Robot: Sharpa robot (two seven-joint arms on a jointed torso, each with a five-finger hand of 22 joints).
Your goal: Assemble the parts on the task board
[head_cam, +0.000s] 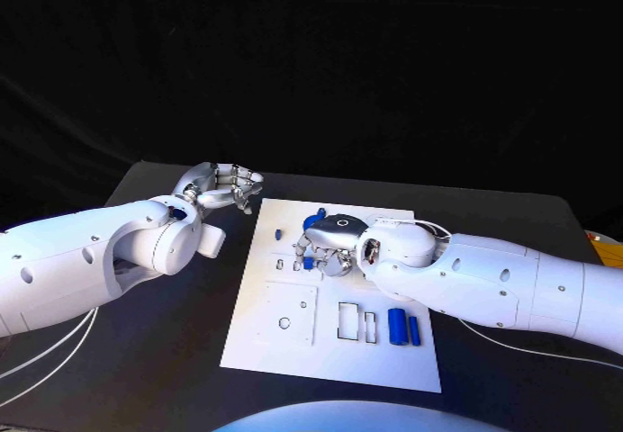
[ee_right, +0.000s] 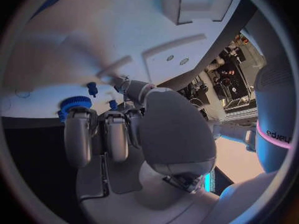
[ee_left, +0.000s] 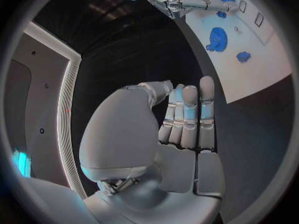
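Observation:
The white task board (head_cam: 331, 355) lies mid-table. My right hand (head_cam: 328, 243) hovers low over its far part, fingers bent down toward the plate; whether they hold anything is hidden. A blue gear (head_cam: 313, 222) sits just beyond that hand, and it appears past the fingertips (ee_right: 74, 104) in the right wrist view, with small blue pegs (ee_right: 92, 88) beside it. Another blue peg (head_cam: 278, 232) stands near the board's left edge. Two blue bars (head_cam: 397, 326) lie at the near right. My left hand (head_cam: 223, 187) is off the board's far left corner, fingers (ee_left: 190, 115) bent and holding nothing.
The board carries a raised square plate (head_cam: 288, 313) and rectangular slots (head_cam: 350, 321) in its near half. Black table (head_cam: 169, 360) surrounds it, with bare room to the left and in front. White cables (head_cam: 52, 355) trail under my left arm.

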